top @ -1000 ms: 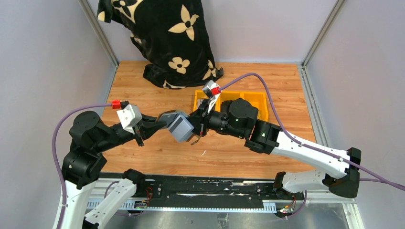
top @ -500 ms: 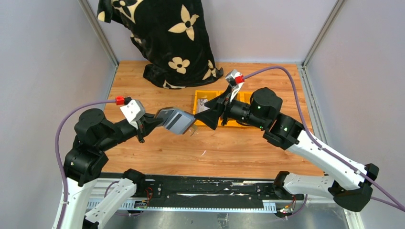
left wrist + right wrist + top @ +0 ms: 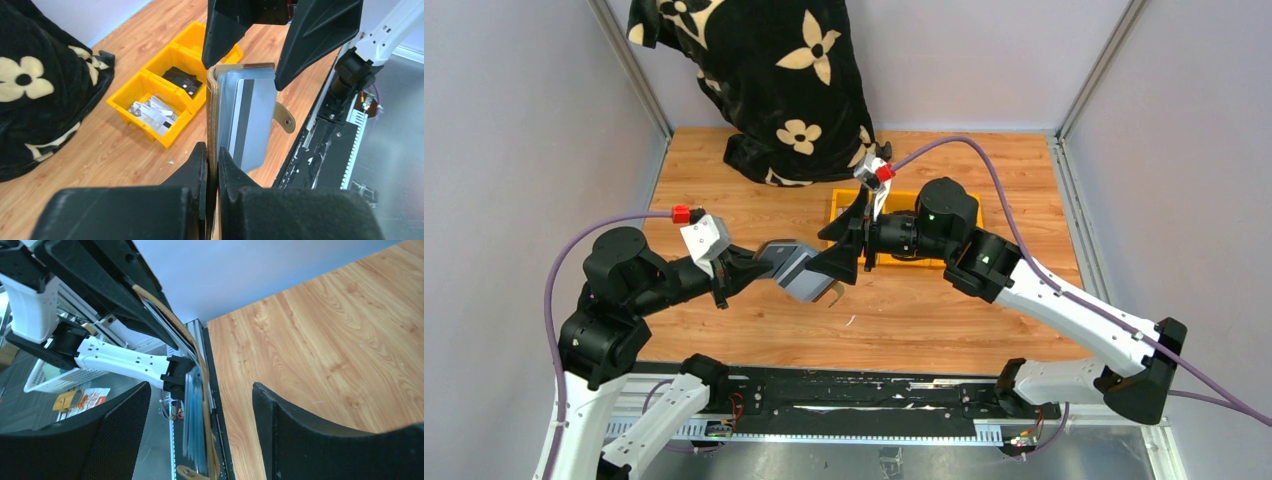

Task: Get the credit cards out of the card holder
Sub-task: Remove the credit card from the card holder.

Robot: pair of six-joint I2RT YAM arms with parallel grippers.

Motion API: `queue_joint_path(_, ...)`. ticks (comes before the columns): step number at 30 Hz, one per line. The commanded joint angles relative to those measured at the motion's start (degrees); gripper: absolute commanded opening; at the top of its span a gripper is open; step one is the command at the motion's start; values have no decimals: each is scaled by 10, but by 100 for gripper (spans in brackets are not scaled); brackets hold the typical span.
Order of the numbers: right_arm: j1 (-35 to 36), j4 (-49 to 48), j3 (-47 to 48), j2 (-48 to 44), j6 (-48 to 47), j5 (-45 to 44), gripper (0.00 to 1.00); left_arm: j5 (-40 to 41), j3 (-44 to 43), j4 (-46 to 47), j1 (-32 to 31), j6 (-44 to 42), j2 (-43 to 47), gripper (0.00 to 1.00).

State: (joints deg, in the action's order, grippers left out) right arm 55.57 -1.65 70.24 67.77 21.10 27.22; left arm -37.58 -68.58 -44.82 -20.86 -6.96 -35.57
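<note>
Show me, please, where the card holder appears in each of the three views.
Top external: the card holder is left of centre, gripped by the left pincer.
Left wrist: it stands upright in the middle, between that pincer's fingers.
Right wrist: it is seen edge-on, low and left of centre.
Shared landmark: the wooden table shows in all three views.

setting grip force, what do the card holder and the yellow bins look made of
Card holder: brown leather or imitation, matte, with a folded edge and a snap tab. Its inner sleeve: probably clear plastic, shiny. Yellow bins: moulded plastic, smooth, slightly glossy walls.
</note>
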Motion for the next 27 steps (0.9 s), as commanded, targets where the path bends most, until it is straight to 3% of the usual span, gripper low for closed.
queue_joint_path(1,20,-6,39,15,-28,45,77,-30,-19,5,-3,13,-5,0)
queue_joint_path(7,34,-1,40,50,-19,68,76,-33,-27,4,-3,20,-11,0)
queue_joint_path(10,37,1,33,57,-12,70,60,-36,-30,4,-3,23,-12,0)
queue_joint_path(15,37,-20,19,49,-6,100,16,-71,-27,2,-3,38,-12,0)
queue_joint_path(16,37,-33,13,45,-3,119,10,-84,-27,-1,-3,45,-15,5)
queue_joint_path(18,37,-53,8,38,0,155,1,-116,-27,-11,-3,58,-21,37)
queue_joint_path(19,37,-55,6,35,-1,171,0,-136,-27,-17,-3,65,-28,52)
queue_joint_path(21,37,-54,4,29,-7,200,0,-168,-23,-21,-3,88,-35,68)
queue_joint_path(24,39,-33,6,21,-28,234,0,-214,-21,-27,-3,105,-46,70)
queue_joint_path(27,39,-6,15,17,-47,250,0,-262,-22,-34,-3,114,-59,64)
